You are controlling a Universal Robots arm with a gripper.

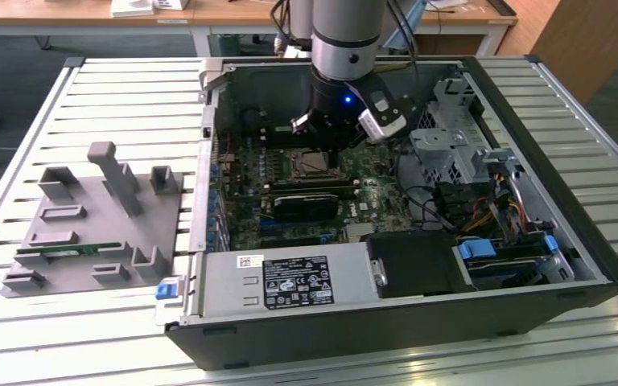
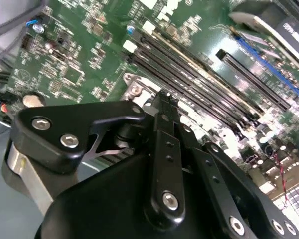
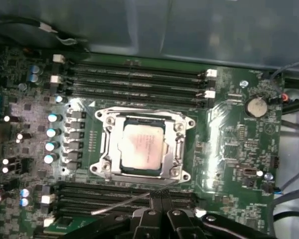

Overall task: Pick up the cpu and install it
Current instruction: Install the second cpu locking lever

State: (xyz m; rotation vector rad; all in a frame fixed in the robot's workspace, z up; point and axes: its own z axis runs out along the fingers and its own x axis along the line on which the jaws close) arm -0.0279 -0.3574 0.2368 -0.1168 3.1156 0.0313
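The cpu (image 3: pixel 142 147), a small square chip with a pale metal top, lies flat inside the silver socket frame (image 3: pixel 105 122) on the green motherboard (image 3: pixel 239 144). In the exterior view the cpu (image 1: pixel 315 163) lies in the open computer case, just under my gripper (image 1: pixel 327 138). My gripper (image 3: pixel 159 197) hangs above the board beside the socket, apart from the chip. Its two black fingers (image 2: pixel 164 114) are pressed together with nothing between them. A thin wire lever (image 3: pixel 124 204) runs along the socket's edge close to the fingertips.
Black memory slots (image 3: pixel 134 79) flank the socket on two sides. A black block (image 1: pixel 306 206) lies on the board near the socket, with cables (image 1: pixel 438 205) and drive cages on the exterior view's right. On the left, a grey tray (image 1: pixel 84 229) holds a green memory stick (image 1: pixel 67 249).
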